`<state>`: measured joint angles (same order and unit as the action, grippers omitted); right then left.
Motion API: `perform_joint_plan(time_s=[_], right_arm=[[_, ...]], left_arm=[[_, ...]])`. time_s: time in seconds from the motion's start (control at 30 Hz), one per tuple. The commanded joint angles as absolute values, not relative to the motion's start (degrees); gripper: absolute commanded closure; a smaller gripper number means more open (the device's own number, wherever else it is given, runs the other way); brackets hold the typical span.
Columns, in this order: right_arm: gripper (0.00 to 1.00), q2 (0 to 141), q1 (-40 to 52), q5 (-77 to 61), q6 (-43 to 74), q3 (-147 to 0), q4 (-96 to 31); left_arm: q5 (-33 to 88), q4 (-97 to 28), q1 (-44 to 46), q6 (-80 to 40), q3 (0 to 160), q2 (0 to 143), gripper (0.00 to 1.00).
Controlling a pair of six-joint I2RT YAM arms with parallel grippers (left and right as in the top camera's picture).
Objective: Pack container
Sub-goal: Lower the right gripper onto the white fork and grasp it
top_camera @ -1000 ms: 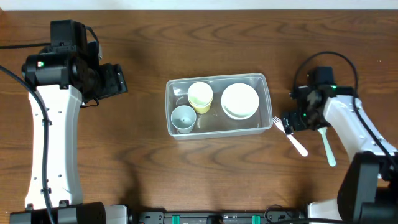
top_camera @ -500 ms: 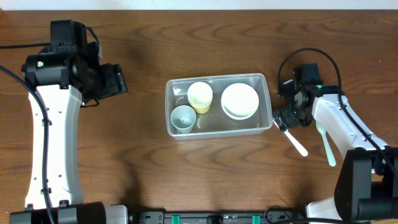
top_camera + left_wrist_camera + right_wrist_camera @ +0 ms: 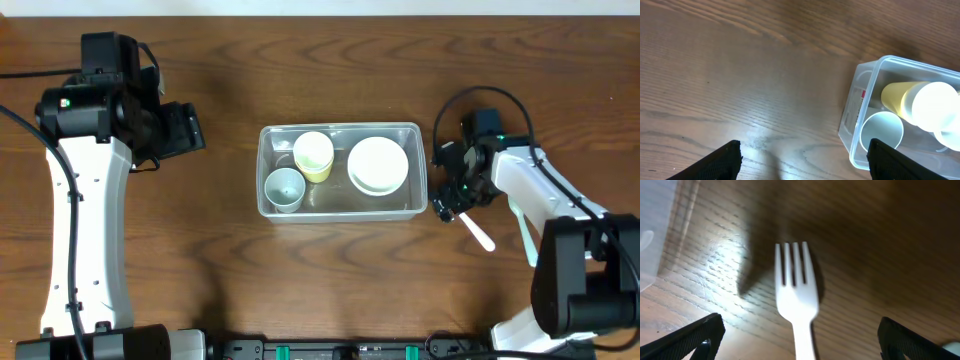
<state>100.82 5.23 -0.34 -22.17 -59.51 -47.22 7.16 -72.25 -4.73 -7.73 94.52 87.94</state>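
The clear plastic container (image 3: 263, 172) sits mid-table and holds a yellow cup (image 3: 314, 156), a pale blue cup (image 3: 284, 188) and stacked white bowls (image 3: 378, 165). My right gripper (image 3: 448, 204) is open, just right of the container's right wall, low over a white plastic fork (image 3: 480, 235). In the right wrist view the fork (image 3: 795, 287) lies on the table between my open fingers (image 3: 800, 342), with the container wall (image 3: 655, 235) at the left edge. My left gripper (image 3: 186, 130) is open and empty, left of the container (image 3: 856, 102).
A pale green spoon (image 3: 525, 235) lies on the table right of the fork. The left wrist view shows the yellow cup (image 3: 900, 97) and the blue cup (image 3: 882, 132) in the container's near end, with bare wood to its left.
My right gripper has moved left and down over the fork toward the container. The container and its contents have shifted slightly left. The left arm has not moved.
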Motion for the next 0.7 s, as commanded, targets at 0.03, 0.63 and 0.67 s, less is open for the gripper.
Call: perform_joint_plan(time_s=[0.03,0.63,0.67], right_arm=[[0.01,103.07,6.02,-2.15,-23.22,-59.44,-46.41],[0.05,104.25,5.96,-1.93,-23.18,-59.44,-41.28],[0.08,104.25,5.96,-1.93,-23.20,-59.44,-41.28]], left_arm=[[7.05,-72.64,-4.93,-8.21,94.17,87.99,0.19],[7.05,-72.90,-4.93,-8.21,94.17,87.99,0.19],[7.05,-72.90,-4.93,-8.21,94.17,87.99,0.19]])
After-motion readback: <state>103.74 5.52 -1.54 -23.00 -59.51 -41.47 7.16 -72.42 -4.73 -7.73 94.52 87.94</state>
